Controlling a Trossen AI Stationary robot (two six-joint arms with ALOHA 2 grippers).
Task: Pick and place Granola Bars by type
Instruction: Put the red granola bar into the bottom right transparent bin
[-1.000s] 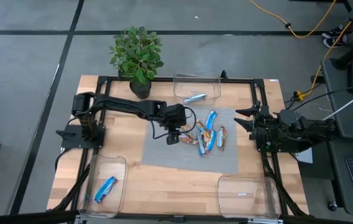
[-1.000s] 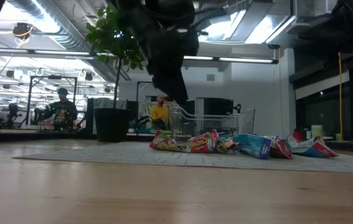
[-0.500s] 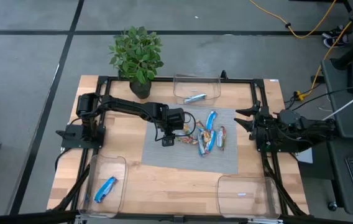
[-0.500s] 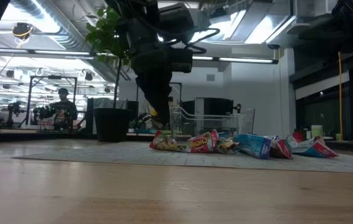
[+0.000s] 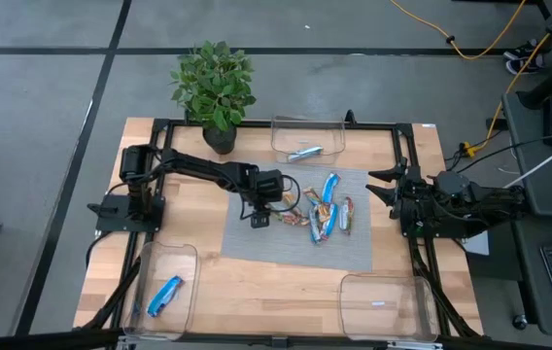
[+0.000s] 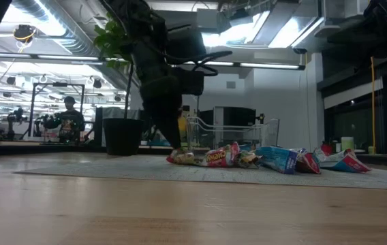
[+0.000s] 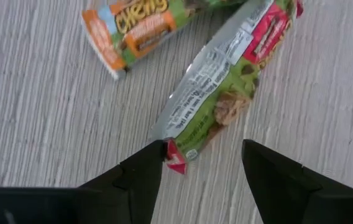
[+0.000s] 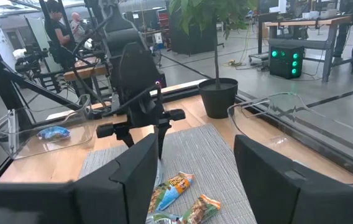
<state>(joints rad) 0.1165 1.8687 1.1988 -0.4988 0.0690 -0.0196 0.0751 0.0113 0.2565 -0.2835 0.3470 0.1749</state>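
Observation:
Several granola bars [image 5: 323,214], blue, orange-red and green-red, lie in a loose pile on the grey mat [image 5: 257,243]. My left gripper [image 5: 259,218] is open and low over the mat at the pile's left end. In the left wrist view its fingers [image 7: 142,174] stand on either side of the end of a green-and-red bar [image 7: 217,106] that lies flat on the mat. An orange bar [image 7: 130,28] lies beside that bar. My right gripper [image 5: 381,187] is open and empty at the table's right edge.
A clear bin [image 5: 307,126] at the far edge holds a silver bar [image 5: 304,153]. A clear bin [image 5: 181,255] at the near left holds a blue bar [image 5: 164,295]. Another clear bin [image 5: 383,287] stands at the near right. A potted plant [image 5: 215,87] stands at the far left.
My left gripper has gone down toward the mat and a little toward the table's left edge, ending at the left end of the pile. The bars have stayed where they were.

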